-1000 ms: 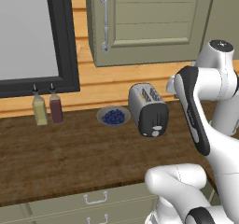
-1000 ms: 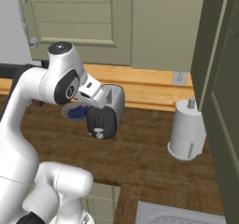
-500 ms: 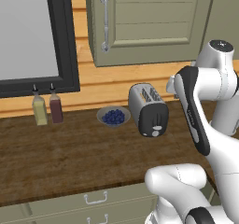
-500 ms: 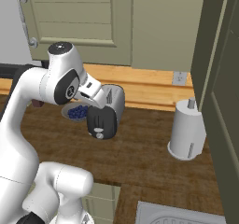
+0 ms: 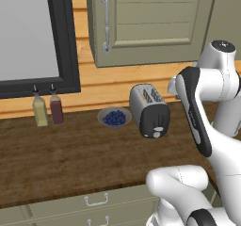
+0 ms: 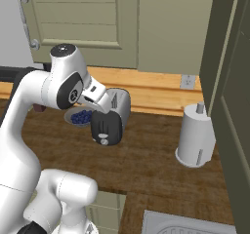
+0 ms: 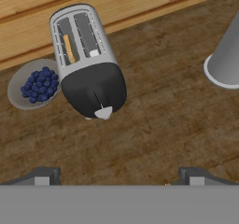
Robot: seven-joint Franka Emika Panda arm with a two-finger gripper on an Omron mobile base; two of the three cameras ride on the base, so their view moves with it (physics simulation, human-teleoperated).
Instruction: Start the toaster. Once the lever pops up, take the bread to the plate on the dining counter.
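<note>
While the gripper [image 7: 116, 176] hangs above the worktop looking down, its two dark fingertips [image 7: 44, 175] sit wide apart at the bottom of the hand view with nothing between them, so it's open and empty. Just ahead of it along the camera's line is the toaster [image 7: 86, 59], lying in that view with its black end panel turned toward the hand. The lever [image 7: 103, 112] is the pale tab sticking out of that panel, nearest the claw, well short of being touched.

You can see the bread [image 7: 68, 48] as a thin tan edge down in the left-hand slot, so it's loaded. Beside the toaster, nearly touching it, is the grey bowl of blueberries [image 7: 33, 83]. Off to the other side stands a pale paper towel holder [image 6: 196, 135], well apart.

From the left base view the toaster [image 5: 149, 109] stands on the wood worktop [image 5: 70, 159] near the back wall, with two little bottles [image 5: 47, 109] further along.

My read: the lever's already pushed down and we're waiting for it to pop up. Next move probably means keeping still until the lever pops up, then taking the bread out without shoving the whole toaster into the bowl.
</note>
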